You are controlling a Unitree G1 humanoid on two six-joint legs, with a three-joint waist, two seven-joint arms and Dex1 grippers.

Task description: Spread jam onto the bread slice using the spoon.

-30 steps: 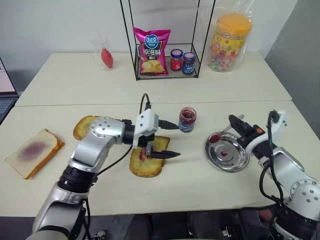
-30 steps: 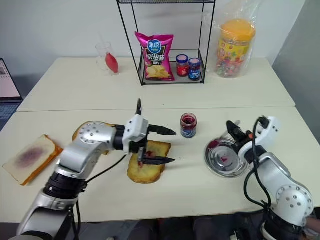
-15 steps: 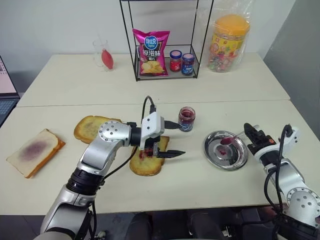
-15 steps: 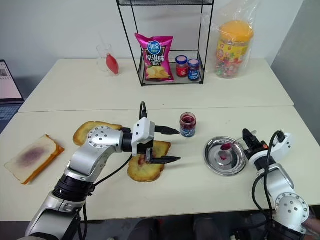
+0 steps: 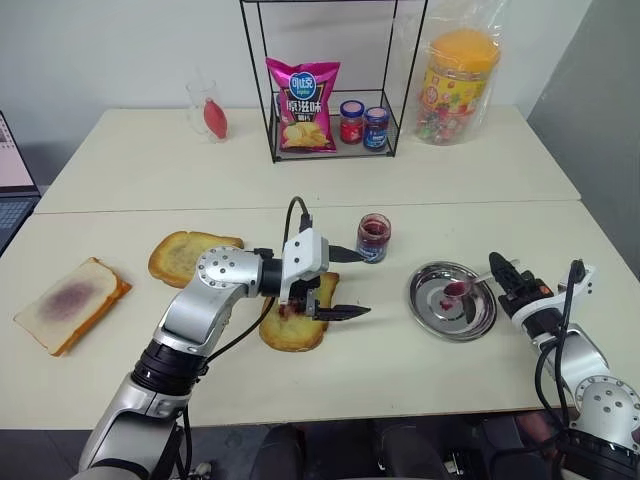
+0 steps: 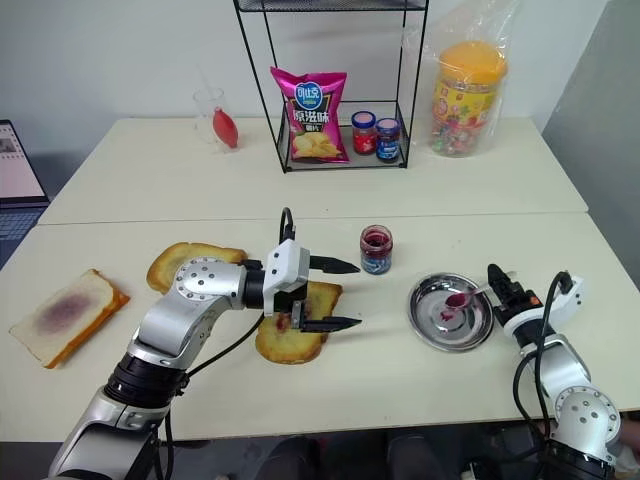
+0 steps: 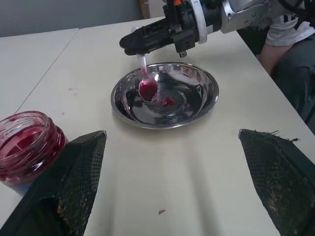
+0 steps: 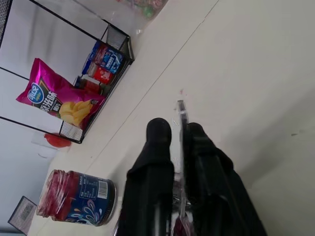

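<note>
The bread slice [image 5: 296,327] lies mid-table with a blob of jam [image 5: 290,310] on its top. My left gripper [image 5: 348,282] hovers just past the slice's right edge, open and holding nothing. The open glass jar of jam [image 5: 373,238] stands just behind it. To the right, my right gripper [image 5: 505,275] is shut on the handle of the spoon [image 7: 145,73]. The spoon slopes down from the fingers, and its red-smeared bowl [image 5: 452,290] rests inside the round steel dish [image 5: 480,320]. In the right wrist view the thin handle [image 8: 181,123] sits between the two black fingers.
A plainer toast slice [image 5: 185,255] and a pale slice with a purple stain [image 5: 70,303] lie at the left. At the back stand a wire rack [image 5: 262,100] with a chips bag [image 5: 303,103] and two lidded jars [image 5: 362,122], a candy tub [image 5: 458,85] and a glass [image 5: 207,108].
My right gripper has sunk and moved right with the spoon, so the spoon's bowl now lies in the dish. The left gripper has stayed over the bread.
</note>
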